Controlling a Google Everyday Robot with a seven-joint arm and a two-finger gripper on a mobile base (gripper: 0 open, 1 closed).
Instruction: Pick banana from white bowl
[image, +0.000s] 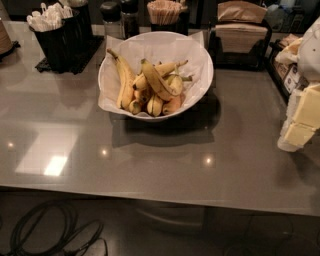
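The white bowl, lined with crinkled white paper, stands at the middle back of the grey counter. It holds several yellow bananas. The banana, thick, strongly curved and brown-edged, lies on top of the pile near the bowl's centre. A slim long banana lies along the bowl's left side. Smaller bananas sit beneath. My gripper, white with yellowish pads, hangs at the right edge of the view, well right of the bowl and apart from it, holding nothing I can see.
Behind the bowl stand a black holder of white utensils, two shakers, a cup of stir sticks and a napkin holder. The counter's front edge runs across below. Cables lie on the floor.
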